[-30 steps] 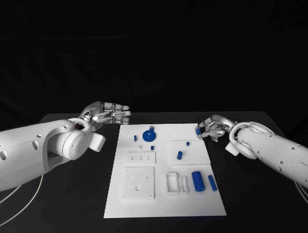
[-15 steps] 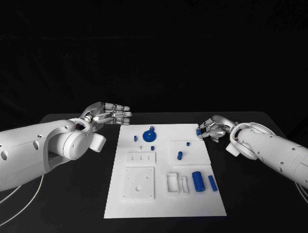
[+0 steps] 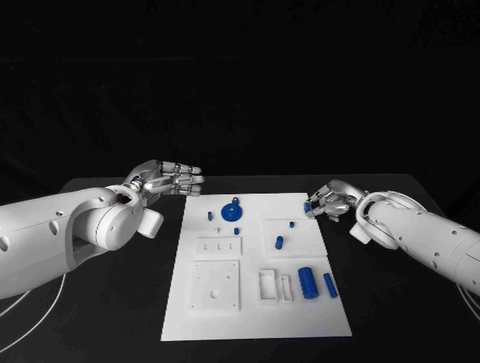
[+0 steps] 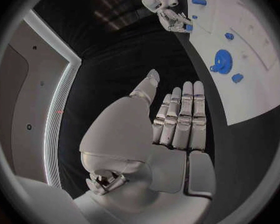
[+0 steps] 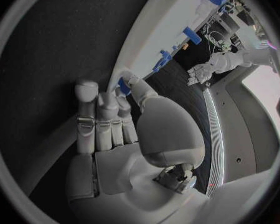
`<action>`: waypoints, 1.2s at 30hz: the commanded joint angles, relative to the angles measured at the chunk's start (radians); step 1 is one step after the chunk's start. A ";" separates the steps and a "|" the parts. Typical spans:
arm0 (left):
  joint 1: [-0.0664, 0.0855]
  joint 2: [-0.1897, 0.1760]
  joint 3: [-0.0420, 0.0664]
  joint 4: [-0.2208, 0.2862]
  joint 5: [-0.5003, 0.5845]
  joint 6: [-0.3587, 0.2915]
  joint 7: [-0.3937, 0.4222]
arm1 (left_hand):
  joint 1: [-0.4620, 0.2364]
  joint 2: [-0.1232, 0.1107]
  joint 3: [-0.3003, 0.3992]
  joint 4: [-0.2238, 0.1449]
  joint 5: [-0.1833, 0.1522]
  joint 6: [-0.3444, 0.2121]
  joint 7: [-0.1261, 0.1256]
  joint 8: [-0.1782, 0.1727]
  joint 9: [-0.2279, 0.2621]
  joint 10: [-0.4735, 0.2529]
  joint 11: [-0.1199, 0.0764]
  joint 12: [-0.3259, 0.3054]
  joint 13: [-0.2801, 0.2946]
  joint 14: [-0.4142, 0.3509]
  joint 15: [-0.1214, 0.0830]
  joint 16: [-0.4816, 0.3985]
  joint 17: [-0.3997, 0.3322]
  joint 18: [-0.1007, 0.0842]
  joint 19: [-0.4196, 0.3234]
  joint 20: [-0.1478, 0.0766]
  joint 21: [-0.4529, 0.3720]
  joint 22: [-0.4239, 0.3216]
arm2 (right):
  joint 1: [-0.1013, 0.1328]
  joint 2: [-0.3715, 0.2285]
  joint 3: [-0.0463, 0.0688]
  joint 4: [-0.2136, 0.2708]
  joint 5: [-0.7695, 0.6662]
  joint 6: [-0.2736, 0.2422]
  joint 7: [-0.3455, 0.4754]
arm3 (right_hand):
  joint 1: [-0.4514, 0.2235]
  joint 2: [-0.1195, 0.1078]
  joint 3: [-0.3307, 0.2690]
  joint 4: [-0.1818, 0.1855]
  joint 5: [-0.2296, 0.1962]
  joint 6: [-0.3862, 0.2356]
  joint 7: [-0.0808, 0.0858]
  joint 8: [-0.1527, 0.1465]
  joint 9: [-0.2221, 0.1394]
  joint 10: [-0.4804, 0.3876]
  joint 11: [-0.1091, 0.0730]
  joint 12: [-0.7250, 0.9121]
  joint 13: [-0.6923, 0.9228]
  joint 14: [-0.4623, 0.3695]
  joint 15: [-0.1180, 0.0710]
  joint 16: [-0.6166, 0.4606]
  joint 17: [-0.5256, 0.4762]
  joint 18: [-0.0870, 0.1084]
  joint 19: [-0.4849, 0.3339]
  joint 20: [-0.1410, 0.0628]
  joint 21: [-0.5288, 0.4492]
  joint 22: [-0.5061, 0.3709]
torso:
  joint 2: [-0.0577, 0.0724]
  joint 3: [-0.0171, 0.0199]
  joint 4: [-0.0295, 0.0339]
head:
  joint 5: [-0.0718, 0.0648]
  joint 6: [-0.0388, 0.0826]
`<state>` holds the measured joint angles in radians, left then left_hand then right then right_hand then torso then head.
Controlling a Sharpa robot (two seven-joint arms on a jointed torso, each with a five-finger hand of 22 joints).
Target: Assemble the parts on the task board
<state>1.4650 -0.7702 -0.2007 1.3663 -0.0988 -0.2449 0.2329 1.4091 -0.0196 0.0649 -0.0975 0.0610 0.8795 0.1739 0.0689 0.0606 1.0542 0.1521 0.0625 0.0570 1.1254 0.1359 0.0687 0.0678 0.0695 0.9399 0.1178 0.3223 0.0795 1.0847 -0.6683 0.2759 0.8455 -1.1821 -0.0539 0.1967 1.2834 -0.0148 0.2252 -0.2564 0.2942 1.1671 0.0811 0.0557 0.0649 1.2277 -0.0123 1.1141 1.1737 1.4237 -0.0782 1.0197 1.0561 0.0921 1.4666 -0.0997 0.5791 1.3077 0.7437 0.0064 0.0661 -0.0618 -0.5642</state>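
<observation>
Head view: task board [image 3: 256, 318] lies mid-counter [image 3: 403, 302], bare black strips on both long sides. Left hand [image 3: 165, 178] above counter off board's far left corner, fingers straight, close together, holding nothing. Right hand [image 3: 329, 201] at board's far right edge — fingers pinch small blue part [image 3: 308, 206]. Blue gear [image 3: 232, 211], pegs and cylinders [image 3: 308, 282] spread along board.

Left wrist view: fingers [image 4: 185, 112] flat, board edge beside them.

Right wrist view: fingers [image 5: 96, 117] curled, blue part [image 5: 124, 85] at fingertips, at board rim.

Versus earlier: both hands and parts unmoved.
</observation>
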 commanded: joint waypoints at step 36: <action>0.046 0.070 0.006 -0.034 -0.158 0.170 -0.287 | -0.159 0.040 -0.069 0.134 0.021 0.281 -0.117 -0.002 0.026 0.453 -0.193 0.220 0.136 0.258 -0.236 0.921 0.509 -0.032 0.150 -0.238 0.633 0.405 | 0.055 -0.015 -0.003 0.361 -0.214 -0.246 -0.332 | -0.017 -0.058 0.192 0.053 -0.048 0.014 0.000 0.007 0.001 0.027 -0.005 0.011 0.010 0.022 -0.004 0.011 0.026 0.014 0.050 -0.001 0.063 0.064 | -0.054 -0.0199 -0.0206 | 0.035 -0.004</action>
<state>1.5071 -0.7045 -0.1959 1.3315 -0.2128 -0.1275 0.0394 1.2545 0.0206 -0.0033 0.0354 0.0765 1.1576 0.0588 0.0665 0.0874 1.4662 -0.0366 0.2743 0.1898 1.3804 -0.0979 0.9813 0.5707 0.0383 1.0874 -0.1199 0.9504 0.4819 1.1390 -0.6861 0.2739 1.1980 -1.3437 -0.2825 -0.0619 1.2663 -0.0690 0.4149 -0.2024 0.2508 1.1763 0.0800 0.0598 0.0644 1.2493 -0.0197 1.1257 1.1829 1.4415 -0.0822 1.0318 1.0817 0.0920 1.4666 -0.0997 0.6408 1.3074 0.7002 -0.0112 0.0457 -0.0355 -0.5639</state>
